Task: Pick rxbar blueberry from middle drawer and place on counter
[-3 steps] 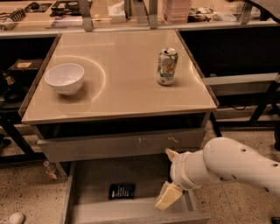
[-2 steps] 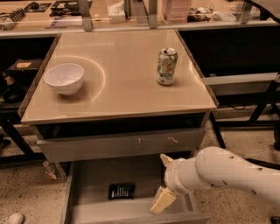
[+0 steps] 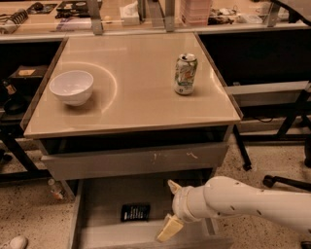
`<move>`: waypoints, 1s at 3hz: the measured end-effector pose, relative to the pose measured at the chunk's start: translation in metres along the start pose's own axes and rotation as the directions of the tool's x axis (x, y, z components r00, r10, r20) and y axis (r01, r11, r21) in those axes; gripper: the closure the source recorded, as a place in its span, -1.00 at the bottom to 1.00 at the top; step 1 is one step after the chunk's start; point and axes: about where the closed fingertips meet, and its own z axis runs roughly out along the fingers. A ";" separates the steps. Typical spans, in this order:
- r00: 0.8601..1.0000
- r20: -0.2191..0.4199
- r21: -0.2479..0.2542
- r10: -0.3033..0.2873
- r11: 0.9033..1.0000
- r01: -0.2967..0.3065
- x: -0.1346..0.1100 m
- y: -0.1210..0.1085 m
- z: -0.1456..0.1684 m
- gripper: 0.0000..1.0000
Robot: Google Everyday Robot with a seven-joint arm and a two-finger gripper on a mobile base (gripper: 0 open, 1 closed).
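The rxbar blueberry (image 3: 135, 212) is a small dark wrapper lying flat on the floor of the open middle drawer (image 3: 104, 197), near its front. My gripper (image 3: 170, 207) is on a white arm that reaches in from the right. It hangs above the drawer, just right of the bar and apart from it. Its two pale fingers (image 3: 169, 227) are spread open and hold nothing. The beige counter (image 3: 141, 97) is above the drawers.
A white bowl (image 3: 72, 86) stands on the counter's left and a green-and-white can (image 3: 185, 74) on its right. A shut grey drawer front (image 3: 136, 159) with pale scratches sits above the open drawer. A cluttered bench (image 3: 146, 14) runs behind.
My arm and gripper have moved down and left above the drawer, closer to the bar. The bar, bowl and can have not moved.
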 end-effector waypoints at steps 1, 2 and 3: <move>1.000 0.004 0.001 0.000 1.000 0.000 0.001 0.002 0.006 -1.00; 0.999 0.037 0.017 0.002 1.000 -0.002 0.004 0.000 0.031 -1.00; 0.996 0.092 0.034 0.006 0.999 -0.009 0.012 -0.017 0.070 -1.00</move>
